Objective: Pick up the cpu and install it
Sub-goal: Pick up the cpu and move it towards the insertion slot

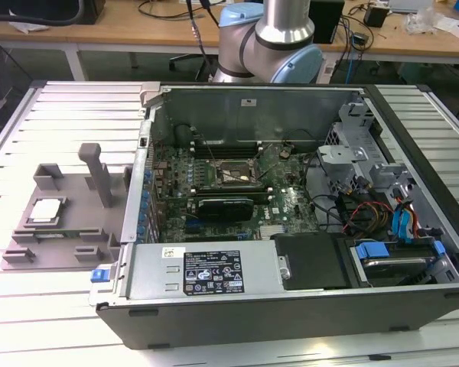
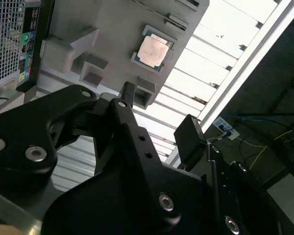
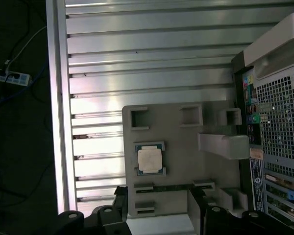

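Pincer: black two-finger gripper (image 2: 159, 110), fingers spread, nothing between them; hangs over the tray, apart from the chip.
Cpu: small flat square chip with silvery metal top plate (image 3: 150, 159); lies flat, plate up, in a square seat of the tray.
Tray: grey plastic fixture tray (image 3: 181, 142); sits on the slatted aluminium table (image 1: 69, 115), just beside the case.
Case: open black computer tower on its side (image 1: 291, 321); black rectangular socket frame (image 1: 231, 174) on the green board, well apart from the chip.
Handling: likely light, thin and stiff; smooth plate probably slippery, underside probably fragile.
Hold: best by two opposite edges, kept level, with a gentle squeeze.
Progress: chip not yet lifted.
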Robot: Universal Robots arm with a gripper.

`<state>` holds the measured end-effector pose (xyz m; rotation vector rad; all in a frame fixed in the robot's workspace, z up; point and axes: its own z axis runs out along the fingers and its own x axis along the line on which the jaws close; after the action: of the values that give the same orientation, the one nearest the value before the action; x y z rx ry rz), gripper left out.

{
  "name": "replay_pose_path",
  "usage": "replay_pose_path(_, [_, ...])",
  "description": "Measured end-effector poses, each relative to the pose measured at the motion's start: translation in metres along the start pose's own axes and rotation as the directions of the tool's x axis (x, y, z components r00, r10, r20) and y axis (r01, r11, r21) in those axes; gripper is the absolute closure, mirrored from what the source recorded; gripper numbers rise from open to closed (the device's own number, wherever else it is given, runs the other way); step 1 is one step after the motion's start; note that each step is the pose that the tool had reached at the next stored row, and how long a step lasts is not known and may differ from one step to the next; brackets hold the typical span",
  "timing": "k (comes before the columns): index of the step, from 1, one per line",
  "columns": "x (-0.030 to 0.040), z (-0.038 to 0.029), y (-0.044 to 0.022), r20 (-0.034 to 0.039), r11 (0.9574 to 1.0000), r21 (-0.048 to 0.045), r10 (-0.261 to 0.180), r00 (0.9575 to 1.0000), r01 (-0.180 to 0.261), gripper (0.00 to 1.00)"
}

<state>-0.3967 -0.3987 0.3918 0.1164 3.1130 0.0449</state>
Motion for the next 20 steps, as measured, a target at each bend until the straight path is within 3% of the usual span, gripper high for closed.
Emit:
replay_pose_path(1, [-0.0002, -0.0001, -0.0001, 0.0013, 0.9998, 0.0192, -0.002, 1.0000, 0.002, 0.40])
replay_pose_path(3, [-0.0002, 0.0000, -0.0001, 0.0024, 0.9988, 0.0435, -0.022, 0.9997, 0.022, 0.40])
replay_pose_path(5, [-0.0002, 0.0001, 0.0000, 0.0015, 0.9975, 0.0427, -0.056, 0.9984, 0.056, 0.40])
replay_pose_path(12, [-0.0002, 0.0023, -0.0001, 0.0011, 0.9974, 0.0426, -0.058, 0.9983, 0.058, 0.40])
replay_pose_path(13, [-0.0002, 0.0032, -0.0002, -0.0037, 0.9974, 0.0427, -0.058, 0.9983, 0.058, 0.40])
replay_pose_path(15, [-0.0003, 0.0044, -0.0002, -0.0208, 0.9974, 0.0429, -0.057, 0.9981, 0.058, 0.40])
replay_pose_path(20, [-0.0009, 0.0063, -0.0002, -0.0228, 0.9974, 0.0430, -0.057, 0.9981, 0.058, 0.40])
